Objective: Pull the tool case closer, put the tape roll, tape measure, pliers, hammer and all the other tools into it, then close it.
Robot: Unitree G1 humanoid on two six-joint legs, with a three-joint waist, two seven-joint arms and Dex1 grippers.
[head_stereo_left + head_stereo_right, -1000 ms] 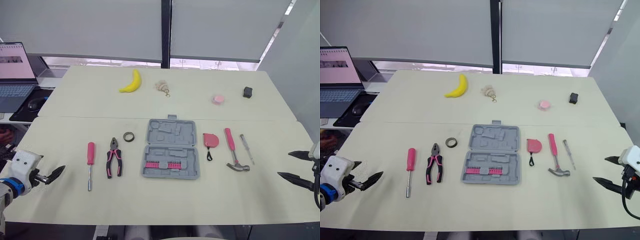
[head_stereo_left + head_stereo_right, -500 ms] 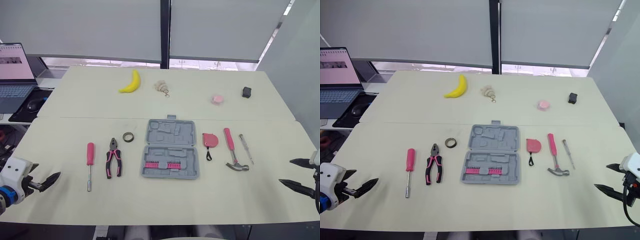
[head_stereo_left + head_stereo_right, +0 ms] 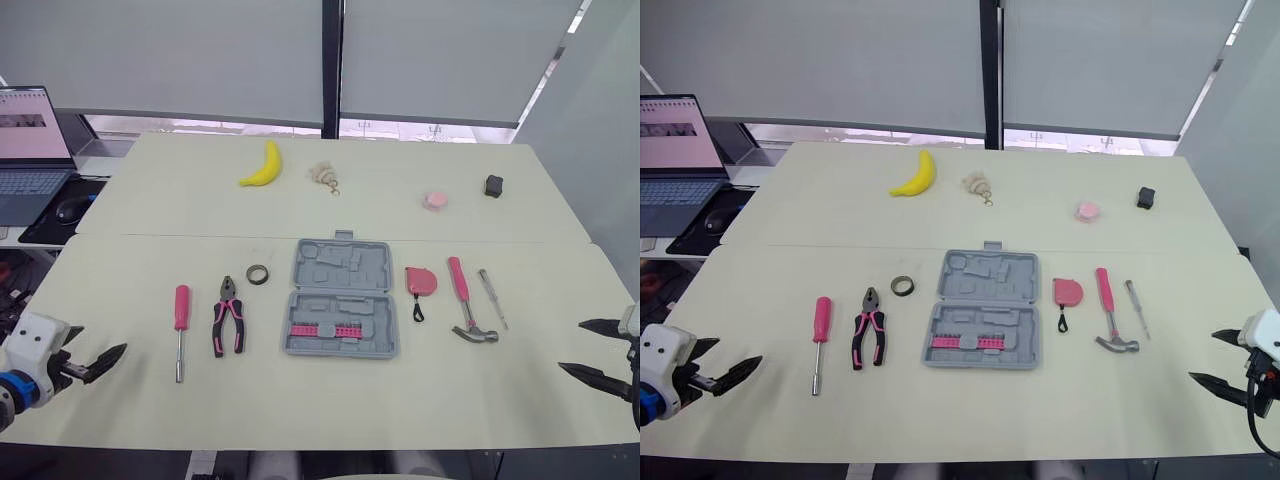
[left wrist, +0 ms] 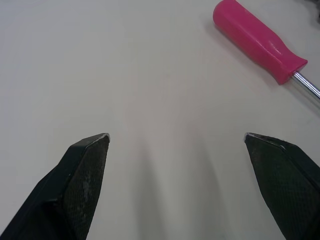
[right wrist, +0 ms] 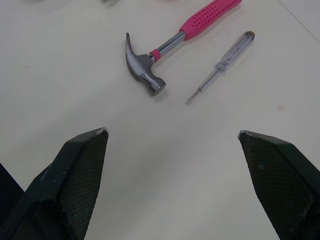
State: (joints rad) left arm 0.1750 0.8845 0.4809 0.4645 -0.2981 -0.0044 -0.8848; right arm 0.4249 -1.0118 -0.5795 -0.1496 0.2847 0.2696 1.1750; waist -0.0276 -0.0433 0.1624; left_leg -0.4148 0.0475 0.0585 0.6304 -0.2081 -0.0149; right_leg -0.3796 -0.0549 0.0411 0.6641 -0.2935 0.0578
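Note:
The grey tool case [image 3: 340, 298] lies open in the middle of the table, with a pink bit strip in its near half. To its left lie the tape roll [image 3: 257, 273], the pink-handled pliers [image 3: 228, 316] and a pink screwdriver [image 3: 180, 318]. On its right are the pink tape measure [image 3: 421, 282], the hammer [image 3: 465, 300] and a clear tester screwdriver [image 3: 493, 297]. My left gripper [image 3: 728, 358] hangs open at the near left edge, short of the pink screwdriver [image 4: 257, 47]. At the near right edge my right gripper [image 3: 572, 345] is open and empty, facing the hammer [image 5: 165, 55].
On the far half of the table lie a banana [image 3: 262, 165], a small beige object [image 3: 323, 175], a pink round item [image 3: 435, 201] and a black cube [image 3: 494, 185]. A laptop [image 3: 30, 140] and a mouse [image 3: 70, 207] sit on a desk at the left.
Both grippers have drawn back toward the near table edge and outward since a second ago. The tools and the case have not moved.

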